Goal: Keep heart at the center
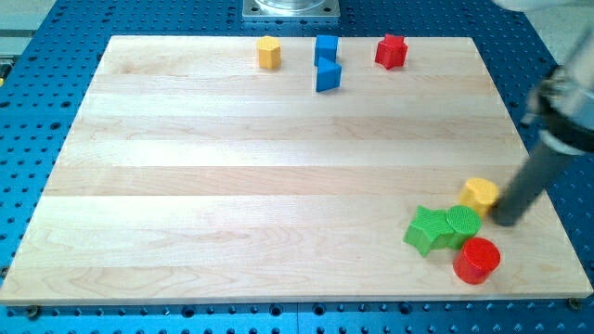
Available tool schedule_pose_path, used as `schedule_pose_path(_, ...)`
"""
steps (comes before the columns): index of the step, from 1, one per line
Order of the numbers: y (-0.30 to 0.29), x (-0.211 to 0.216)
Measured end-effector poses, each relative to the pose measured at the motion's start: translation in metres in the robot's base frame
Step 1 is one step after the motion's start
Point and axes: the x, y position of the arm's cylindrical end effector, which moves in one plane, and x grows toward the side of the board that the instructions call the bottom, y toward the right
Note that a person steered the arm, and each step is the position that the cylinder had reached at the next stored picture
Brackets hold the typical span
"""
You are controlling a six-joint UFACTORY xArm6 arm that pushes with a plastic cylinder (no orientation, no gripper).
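A yellow heart block (480, 193) lies at the view's lower right on the wooden board (232, 186). My tip (506, 220) rests on the board just right of and slightly below the heart, close to it or touching it. A green star block (428, 230) and a green round block (462, 223) sit just below and left of the heart. A red round block (477, 260) lies below them.
At the view's top edge of the board stand a yellow hexagon block (269, 53), a blue block (326, 47) with a second blue block (329, 76) just below it, and a red star block (392, 51). A metal mount (290, 9) sits above the board.
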Motion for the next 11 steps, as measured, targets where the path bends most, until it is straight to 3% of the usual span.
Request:
schedule_pose_path(1,-0.045,-0.045)
schedule_pose_path(3,-0.042,0.005)
schedule_pose_path(5,-0.153,-0.116)
schedule_pose_path(8,-0.131,-0.027)
schedule_pose_path(9,-0.197,-0.007)
schedule_pose_path(10,-0.228,-0.023)
schedule_pose_path(11,-0.221,-0.070)
